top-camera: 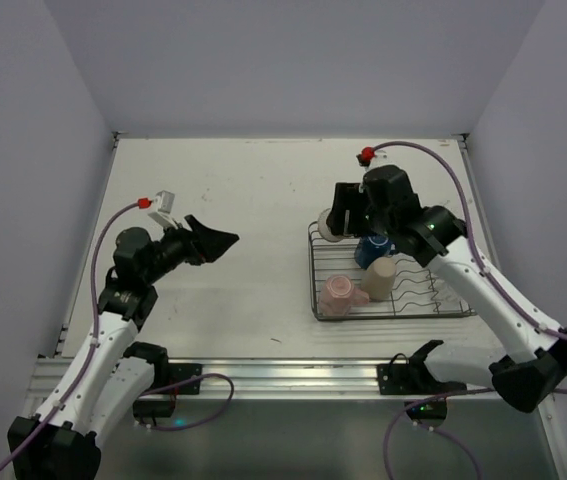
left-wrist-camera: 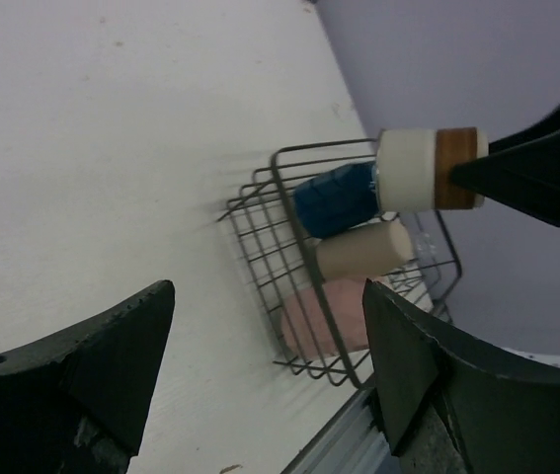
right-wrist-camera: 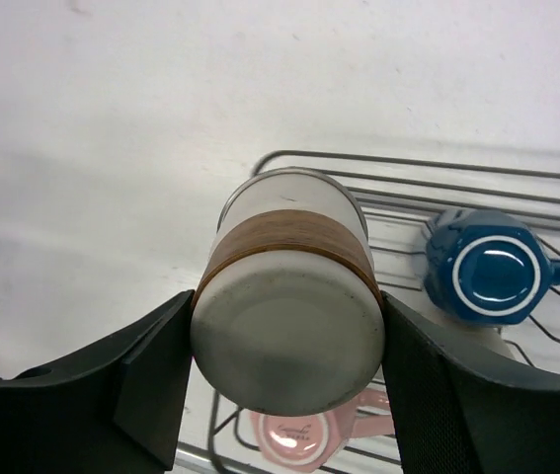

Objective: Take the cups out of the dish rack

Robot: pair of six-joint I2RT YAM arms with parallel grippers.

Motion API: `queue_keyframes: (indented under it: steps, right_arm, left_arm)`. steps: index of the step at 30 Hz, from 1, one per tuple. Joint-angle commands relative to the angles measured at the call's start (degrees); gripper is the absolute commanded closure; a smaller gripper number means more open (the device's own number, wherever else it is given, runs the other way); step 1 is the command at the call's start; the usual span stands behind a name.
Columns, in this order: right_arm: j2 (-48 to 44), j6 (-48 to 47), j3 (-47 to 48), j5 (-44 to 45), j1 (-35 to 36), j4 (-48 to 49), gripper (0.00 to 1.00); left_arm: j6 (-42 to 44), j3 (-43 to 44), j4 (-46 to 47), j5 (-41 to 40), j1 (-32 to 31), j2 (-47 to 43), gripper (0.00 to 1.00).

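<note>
My right gripper [right-wrist-camera: 287, 360] is shut on a cream cup with a brown band [right-wrist-camera: 287, 296], its base facing the wrist camera. The cup [top-camera: 331, 228] hangs over the far left corner of the dish rack [top-camera: 315, 280], and in the left wrist view this cup [left-wrist-camera: 428, 169] shows above the rack's top wire [left-wrist-camera: 260, 188]. Inside the rack lie a blue cup [top-camera: 370, 250], a beige cup [top-camera: 381, 280] and a pink cup [top-camera: 339, 295]. My left gripper [top-camera: 218, 240] hovers open over the table left of the rack, nothing between its fingers [left-wrist-camera: 121, 346].
A metal rail [top-camera: 283, 375] runs along the table's near edge by both arm bases. White walls close in the table at the back and sides. Bare tabletop [top-camera: 243, 190] lies between the left gripper and the rack.
</note>
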Motion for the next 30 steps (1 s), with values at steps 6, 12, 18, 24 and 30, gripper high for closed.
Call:
queue_keyframes:
  steps: [6, 12, 18, 24, 30]
  right_arm:
    - [-10.9, 1.4, -2.7, -18.6, 0.2, 10.5, 1.00]
    - [-11.6, 5.0, -6.1, -31.6, 0.1, 19.5, 1.00]
    - [-10.2, 10.3, -9.6, -40.4, 0.2, 31.1, 1.00]
    - [-9.1, 14.3, -11.2, -45.0, 0.3, 36.9, 1.00]
    - [-7.3, 17.6, -12.6, -48.1, 1.0, 42.6, 1.00]
  left_arm:
    - [-28.2, -13.7, 57.0, 25.7, -0.4, 7.6, 0.19]
    - [-35.5, -16.1, 70.9, 26.0, -0.8, 9.0, 0.20]
    - [-38.5, -16.0, 75.5, 25.1, -2.0, 9.1, 0.21]
    - [-38.4, -16.3, 75.6, 24.6, -2.3, 9.5, 0.22]
    - [-38.4, -15.8, 75.9, 23.9, -3.1, 9.6, 0.22]
